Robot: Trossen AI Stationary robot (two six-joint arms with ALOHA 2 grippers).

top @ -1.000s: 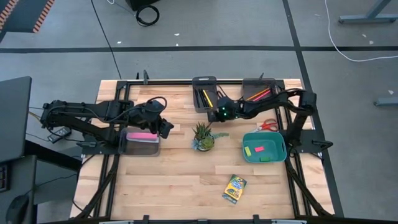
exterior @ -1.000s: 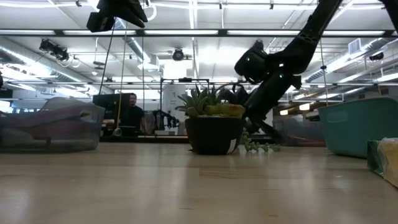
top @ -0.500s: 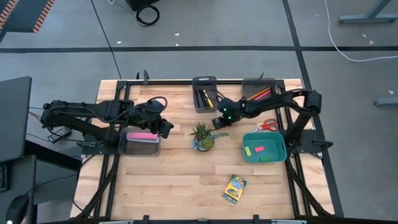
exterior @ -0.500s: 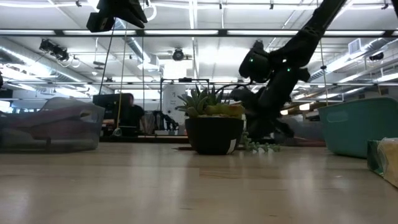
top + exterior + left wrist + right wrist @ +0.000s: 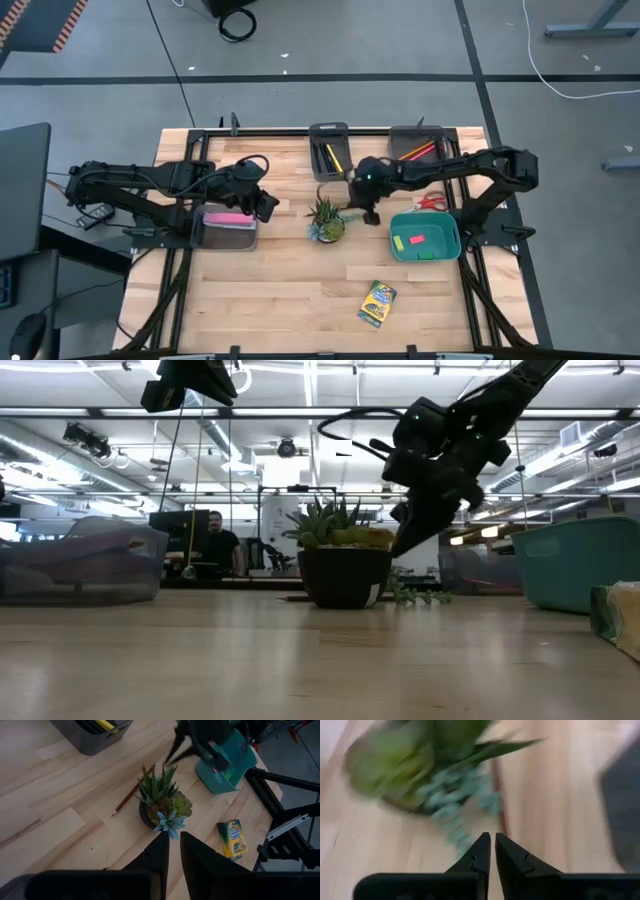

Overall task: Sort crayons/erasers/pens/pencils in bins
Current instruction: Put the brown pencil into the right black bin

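Right gripper (image 5: 370, 213) now nearer plant (image 5: 326, 219)

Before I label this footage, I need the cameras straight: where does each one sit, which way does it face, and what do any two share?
High view: overhead, straight down on the table; both arms, right hand between potted plant and teal bin.
Low view: table height, level toward the room; right arm's hand by the plant.
Left wrist view: looks past the shut left hand at the plant and crayon box.
Right wrist view: past its shut hand at the plant.
Shared: all four show the plant.
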